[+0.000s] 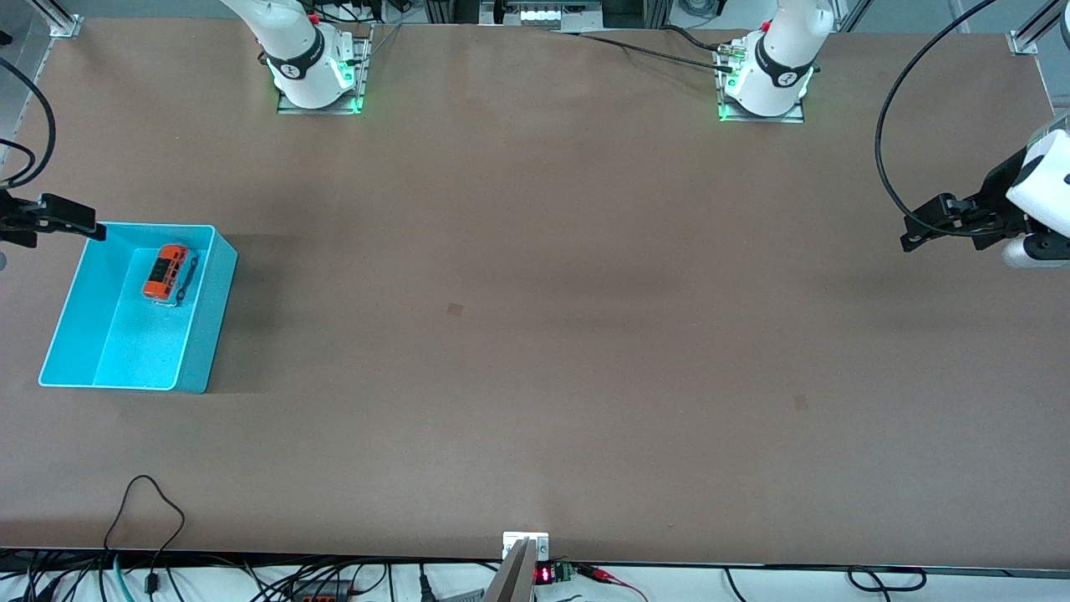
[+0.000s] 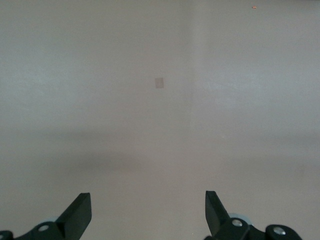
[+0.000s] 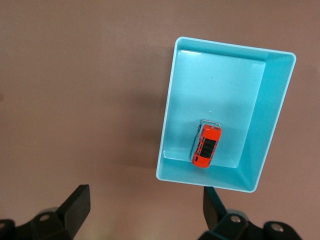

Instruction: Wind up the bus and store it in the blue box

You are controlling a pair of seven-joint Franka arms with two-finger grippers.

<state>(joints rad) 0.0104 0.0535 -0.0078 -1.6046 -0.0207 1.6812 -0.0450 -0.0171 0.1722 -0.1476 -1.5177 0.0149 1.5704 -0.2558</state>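
You see only the tip of the right gripper (image 1: 94,230) at the left edge of the front view, the rest cut off; its wrist view shows both fingers (image 3: 77,202) spread wide with nothing between them, above the table (image 1: 535,334) just off the end wall of the blue box (image 1: 58,334). The bus (image 1: 165,272) lies inside the box, on its floor in the upper part of the bin as the front view frames it, close to the wall nearest the bases. The left gripper (image 1: 911,238) sits at the right edge of the front view, its arm partly out of frame, jaws likewise apart and empty over bare tabletop. A small darker patch (image 1: 455,309) marks the table near the centre. Cables (image 1: 142,535) trail along the bottom edge.
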